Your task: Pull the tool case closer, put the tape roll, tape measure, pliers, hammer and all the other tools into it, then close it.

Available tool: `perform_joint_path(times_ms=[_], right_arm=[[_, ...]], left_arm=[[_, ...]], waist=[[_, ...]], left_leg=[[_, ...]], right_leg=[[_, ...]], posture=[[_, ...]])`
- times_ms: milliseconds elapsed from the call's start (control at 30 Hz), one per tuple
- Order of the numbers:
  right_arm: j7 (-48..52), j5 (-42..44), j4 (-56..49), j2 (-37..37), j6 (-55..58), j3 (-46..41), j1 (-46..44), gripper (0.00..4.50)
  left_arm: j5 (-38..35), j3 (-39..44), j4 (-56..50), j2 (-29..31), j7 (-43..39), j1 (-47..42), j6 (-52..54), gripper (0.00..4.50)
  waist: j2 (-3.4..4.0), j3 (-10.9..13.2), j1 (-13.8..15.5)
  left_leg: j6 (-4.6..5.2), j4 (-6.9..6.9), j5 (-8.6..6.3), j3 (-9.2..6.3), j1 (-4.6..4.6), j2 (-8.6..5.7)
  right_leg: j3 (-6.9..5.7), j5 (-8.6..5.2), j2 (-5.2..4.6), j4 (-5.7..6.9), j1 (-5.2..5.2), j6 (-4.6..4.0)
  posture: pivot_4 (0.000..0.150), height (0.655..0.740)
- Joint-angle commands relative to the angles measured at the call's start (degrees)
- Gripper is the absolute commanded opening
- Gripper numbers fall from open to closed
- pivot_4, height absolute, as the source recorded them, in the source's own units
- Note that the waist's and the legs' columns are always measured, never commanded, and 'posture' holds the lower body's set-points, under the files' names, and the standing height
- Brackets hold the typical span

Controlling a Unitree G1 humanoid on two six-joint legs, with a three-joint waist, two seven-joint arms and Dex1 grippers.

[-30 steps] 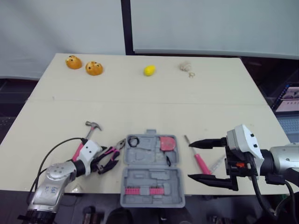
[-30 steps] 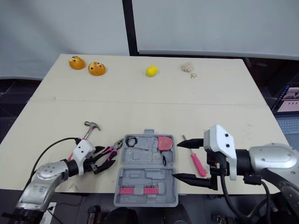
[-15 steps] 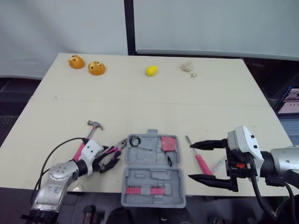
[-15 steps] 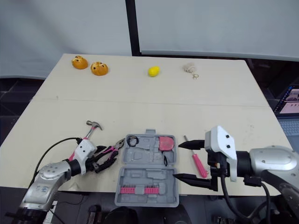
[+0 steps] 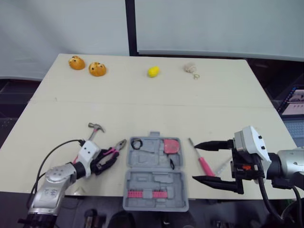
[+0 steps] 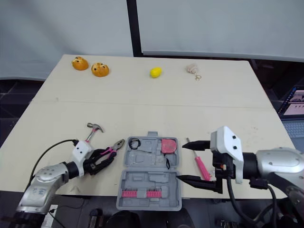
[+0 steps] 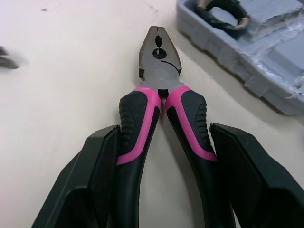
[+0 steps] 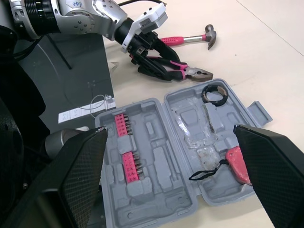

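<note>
**Pliers flanked by left gripper, case open at the near edge**

Pliers [image 7: 161, 95] lie flat on the table [image 5: 142, 104], just left of the tool case [image 5: 154, 178]. Their nose points toward the case's far left corner. My left gripper [image 7: 164, 129] is low over them, with one black finger on the outside of each pink-and-black handle. In the left wrist view both fingers [image 7: 102, 156] look pressed against the handles, so I read it as closed on them.

The tool case sits open at the near edge of the table, between my two arms. A black tape roll [image 5: 137, 143] is in the far left pocket and a red tape measure [image 5: 169, 146] is in the far right one. A row of pink bits [image 5: 147, 194] runs along the near half.

The hammer [image 5: 92, 133] lies on the table just beyond my left gripper, with its head away from me. A pink-handled screwdriver [image 5: 203, 164] lies to the right of the case.

My right gripper [image 5: 194, 162] hangs there, spread wide and holding nothing. In the eye views, one finger is on either side of the screwdriver.

Along the far edge sit two orange objects [image 5: 76, 62] [image 5: 97, 69], a yellow one [image 5: 152, 71] and a small beige one [image 5: 190, 68], all well away from the tools.
</note>
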Motion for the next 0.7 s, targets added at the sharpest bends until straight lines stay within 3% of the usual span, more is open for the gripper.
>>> perform_joint_path(times_ms=[33, 400, 567, 700], right_arm=[[0.87, 0.75, 0.02, -0.72, -0.97, -1.66, -0.67, 4.5], [1.5, 2.65, 0.36, -2.67, -0.15, -3.1, -2.78, 4.5], [0.76, 4.71, -0.39, -6.44, 1.91, -0.43, -7.51, 4.5], [-0.41, 0.15, -0.19, -9.15, 3.17, 7.1, -12.85, 4.5]], left_arm=[[-1.53, 2.3, -3.47, 2.2, -1.8, -0.35, -0.86, 2.61], [-4.34, 1.41, -11.08, 9.35, -9.86, -3.62, 3.14, 2.61], [-5.74, -5.86, -17.17, 16.76, -20.86, -10.43, 7.32, 2.61], [-5.3, -12.81, -17.18, 18.49, -26.49, -17.93, 10.6, 2.61]], waist=[[0.0, 0.0, 0.04], [0.0, 0.02, 0.03], [0.03, 0.04, 0.04], [0.07, 0.05, 0.0]], left_leg=[[0.0, 0.0, 0.0, 0.0, -0.01, 0.0], [-0.01, -0.01, -0.02, 0.01, -0.08, 0.01], [-0.01, 0.0, -0.02, 0.01, -0.08, -0.02], [0.0, -0.05, -0.03, 0.04, -0.1, -0.02]], right_leg=[[0.0, 0.0, -0.01, -0.01, -0.01, 0.0], [-0.02, 0.0, 0.0, -0.05, -0.07, 0.0], [-0.03, 0.0, -0.01, -0.06, -0.07, -0.01], [-0.02, 0.0, -0.01, -0.18, -0.07, -0.01]], posture=[[0.15, 0.74], [0.15, 0.74], [0.15, 0.74], [0.15, 0.74]])
